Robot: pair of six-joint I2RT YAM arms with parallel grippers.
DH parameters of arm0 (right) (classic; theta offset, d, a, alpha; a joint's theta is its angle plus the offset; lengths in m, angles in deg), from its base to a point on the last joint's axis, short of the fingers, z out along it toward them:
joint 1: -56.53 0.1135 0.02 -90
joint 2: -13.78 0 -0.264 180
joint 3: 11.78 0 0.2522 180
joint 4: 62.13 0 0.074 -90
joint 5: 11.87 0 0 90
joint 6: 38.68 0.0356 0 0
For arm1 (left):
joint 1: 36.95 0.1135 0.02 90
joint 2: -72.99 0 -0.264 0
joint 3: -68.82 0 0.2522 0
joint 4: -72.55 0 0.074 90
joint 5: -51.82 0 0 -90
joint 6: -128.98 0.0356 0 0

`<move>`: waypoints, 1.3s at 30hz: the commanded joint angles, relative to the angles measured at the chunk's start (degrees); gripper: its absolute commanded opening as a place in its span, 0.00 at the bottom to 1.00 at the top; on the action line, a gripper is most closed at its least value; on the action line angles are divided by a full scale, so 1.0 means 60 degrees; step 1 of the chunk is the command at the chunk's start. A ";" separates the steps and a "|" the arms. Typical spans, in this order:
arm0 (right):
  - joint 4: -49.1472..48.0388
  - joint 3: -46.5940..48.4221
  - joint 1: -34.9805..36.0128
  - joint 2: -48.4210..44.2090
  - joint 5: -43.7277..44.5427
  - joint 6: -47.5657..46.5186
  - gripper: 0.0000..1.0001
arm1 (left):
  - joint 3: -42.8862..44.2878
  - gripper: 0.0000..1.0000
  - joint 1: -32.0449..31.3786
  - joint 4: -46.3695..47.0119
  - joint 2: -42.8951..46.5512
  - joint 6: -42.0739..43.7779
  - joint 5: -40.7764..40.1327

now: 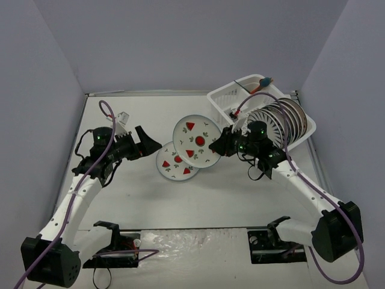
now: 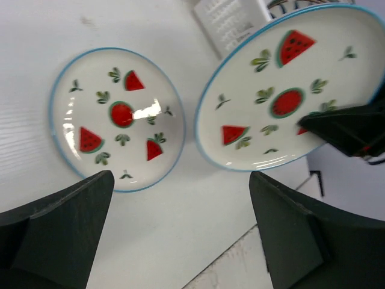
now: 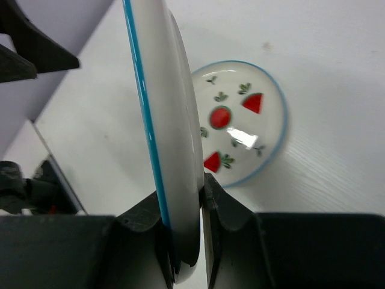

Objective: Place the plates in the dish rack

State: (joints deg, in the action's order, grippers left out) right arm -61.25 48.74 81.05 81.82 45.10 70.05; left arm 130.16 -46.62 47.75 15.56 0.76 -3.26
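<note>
Blue-rimmed plate (image 1: pixel 196 141) in right end effector (image 1: pixel 221 144)

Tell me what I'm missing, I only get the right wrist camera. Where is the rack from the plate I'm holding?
Observer: The rack sits at the far right of the table, close beside the right gripper and its held plate.
Operator: Anything in it?
Observer: Plates stand on edge in a row inside it. I cannot count them.
Operator: And the left gripper?
Observer: The left gripper is open and empty, pointing at the plate on the table.
</note>
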 commanded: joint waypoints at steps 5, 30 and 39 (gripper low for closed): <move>0.2640 0.2970 -0.0976 -0.1636 0.3025 -0.4378 0.00 | 0.1475 0.97 0.0033 -0.3265 0.0116 0.2450 -0.3629; 0.4047 0.3876 -0.2443 0.0224 0.6537 -0.8909 0.00 | 0.1469 0.97 0.0216 -0.3972 -0.1112 0.3689 -0.4912; 0.3890 0.3549 -0.2736 0.0824 0.6770 -0.9035 0.00 | 0.1445 0.97 0.0235 -0.3977 -0.1044 0.3704 -0.4912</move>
State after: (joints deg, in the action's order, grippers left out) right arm -28.47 69.04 65.95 86.80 82.52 17.39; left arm 137.37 -45.58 22.80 8.59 22.11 -32.24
